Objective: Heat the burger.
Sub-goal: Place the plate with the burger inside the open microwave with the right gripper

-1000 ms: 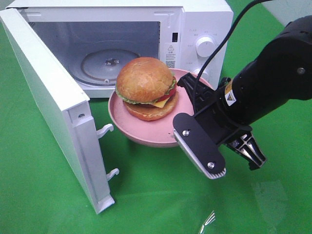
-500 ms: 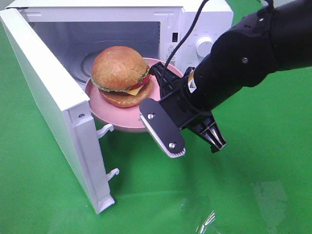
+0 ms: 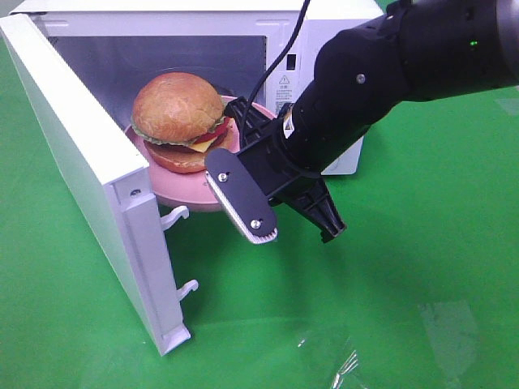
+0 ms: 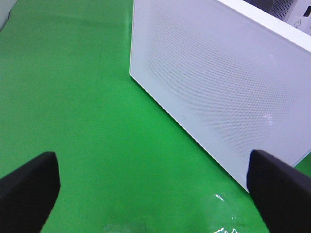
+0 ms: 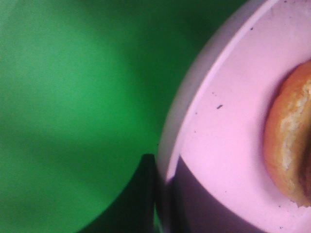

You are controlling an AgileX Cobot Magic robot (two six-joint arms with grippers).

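The right claw [image 3: 241, 120] is pinching the near rim of the pink plate [image 3: 177, 191], its 2 jaws closed on it. Just beyond the fingertips the burger [image 3: 178, 109] is sitting mid-plate, at the mouth of the open microwave [image 3: 332, 16]. It is likely light, soft and free to slide, so gripping the stiff plate and keeping it level is looking safer than squeezing the bun. The left claw [image 4: 155, 191] is gaping wide, empty, facing the microwave door [image 4: 218, 82].

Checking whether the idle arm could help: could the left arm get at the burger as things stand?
Probably not: the open microwave door stands between the left gripper and the burger.
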